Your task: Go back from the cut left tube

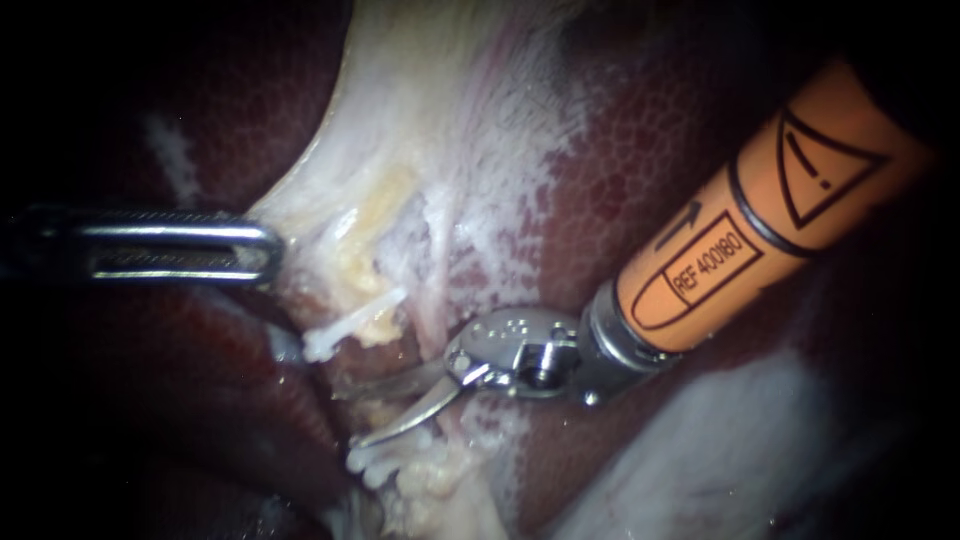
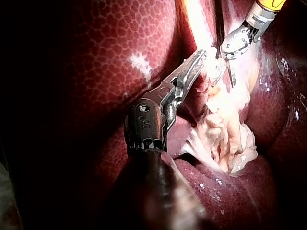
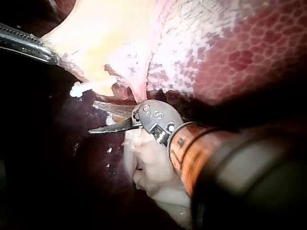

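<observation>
My right instrument (image 1: 348, 415), on an orange shaft from the upper right, ends in two curved blades that stand open with nothing between them. They lie in the gap between a white clip (image 1: 350, 325) on the upper stump of the cut left tube and more white clips (image 1: 385, 460) on the lower stump. The right wrist view shows the same open blades (image 3: 92, 117) just below the upper clip (image 3: 88, 88). My left instrument (image 1: 272, 250) comes in from the left, its slotted jaws shut on the edge of the pale tissue (image 1: 300, 210), which is drawn taut toward it.
Dark red liver (image 1: 640, 130) lies to the left and right of the pale tissue. A thin pinkish strand (image 1: 437, 270) runs down just beside the right instrument's hinge. A lump of pale fatty tissue (image 3: 148, 167) lies under the right instrument's wrist.
</observation>
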Tool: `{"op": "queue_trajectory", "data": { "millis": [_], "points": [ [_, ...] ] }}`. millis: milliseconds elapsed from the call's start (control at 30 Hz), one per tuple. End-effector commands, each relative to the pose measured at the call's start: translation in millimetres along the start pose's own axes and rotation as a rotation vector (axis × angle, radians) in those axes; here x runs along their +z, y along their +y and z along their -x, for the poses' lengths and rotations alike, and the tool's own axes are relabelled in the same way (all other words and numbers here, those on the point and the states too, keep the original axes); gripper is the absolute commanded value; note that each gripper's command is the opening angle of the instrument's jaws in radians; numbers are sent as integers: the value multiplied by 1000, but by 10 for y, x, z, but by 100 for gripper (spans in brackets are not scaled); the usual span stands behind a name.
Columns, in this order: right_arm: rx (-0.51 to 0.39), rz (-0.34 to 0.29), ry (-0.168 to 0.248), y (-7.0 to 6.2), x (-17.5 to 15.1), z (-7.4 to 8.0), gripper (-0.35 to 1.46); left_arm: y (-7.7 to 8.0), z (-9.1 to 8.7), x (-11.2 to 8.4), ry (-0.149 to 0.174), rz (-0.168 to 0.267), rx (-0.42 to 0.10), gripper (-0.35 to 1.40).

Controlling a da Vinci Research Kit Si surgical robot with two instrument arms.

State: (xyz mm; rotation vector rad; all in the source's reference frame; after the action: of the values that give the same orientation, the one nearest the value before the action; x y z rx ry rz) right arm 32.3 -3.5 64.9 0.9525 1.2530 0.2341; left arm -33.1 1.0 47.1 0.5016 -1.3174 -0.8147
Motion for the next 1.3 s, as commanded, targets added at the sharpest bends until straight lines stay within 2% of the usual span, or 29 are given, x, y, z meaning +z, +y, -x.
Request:
{"op": "queue_trajectory", "data": {
  "millis": [33,133,233,333,467,667,867,1000,1100,1300],
  "points": [
    [1,-1,0,-1,-3,0,56,0,0,0,0,-1,0,-35],
    [3,0,1,-4,-13,-2,51,0,0,0,0,-1,0,-35],
    [-12,17,6,-8,-27,-4,59,0,0,0,0,-1,0,-35],
    [-22,24,8,-12,-41,-4,57,1,0,0,0,-1,0,-35],
    [-52,58,15,-18,-67,-5,71,1,-1,0,0,-1,0,-35],
    [-89,104,23,-28,-109,-9,73,2,-1,0,0,-1,0,-35],
    [-175,167,23,-35,-145,-15,89,3,-2,0,0,-1,1,-35],
    [-234,223,18,-40,-165,-20,111,4,-2,0,0,-2,1,-35],
    [-282,312,8,-42,-176,-26,131,4,-2,0,0,-2,1,-35],
    [-333,421,-15,-51,-185,-31,136,6,-3,0,0,1,1,-35]
  ]
}}
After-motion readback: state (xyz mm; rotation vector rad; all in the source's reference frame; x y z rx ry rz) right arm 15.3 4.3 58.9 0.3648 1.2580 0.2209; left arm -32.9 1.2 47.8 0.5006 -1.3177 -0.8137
